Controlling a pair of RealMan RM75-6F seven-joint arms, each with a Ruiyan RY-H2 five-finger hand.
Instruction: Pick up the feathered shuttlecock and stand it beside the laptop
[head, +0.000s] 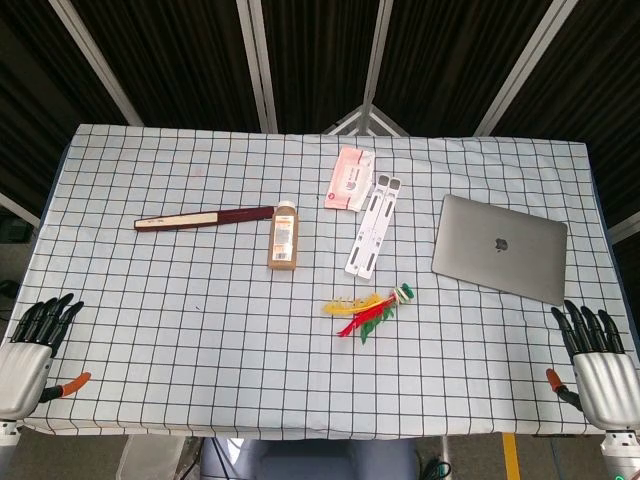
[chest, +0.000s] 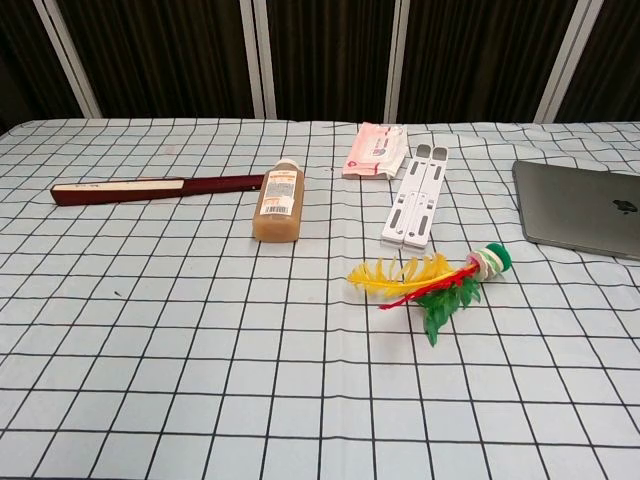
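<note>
The feathered shuttlecock (head: 370, 306) (chest: 440, 281) lies on its side on the checked tablecloth, with yellow, red and green feathers pointing left and its green-and-white base to the right. The closed grey laptop (head: 500, 248) (chest: 582, 209) sits flat to its right, a short way off. My left hand (head: 32, 352) hovers open at the table's near left corner, far from the shuttlecock. My right hand (head: 594, 362) is open at the near right corner, just in front of the laptop. Neither hand shows in the chest view.
A brown bottle (head: 284, 236) (chest: 278, 202) lies on its side left of centre. A dark red folded fan (head: 205, 218) (chest: 150, 188) lies further left. A white folding stand (head: 374, 226) (chest: 420, 196) and a pink packet (head: 351, 177) (chest: 376, 150) lie behind the shuttlecock.
</note>
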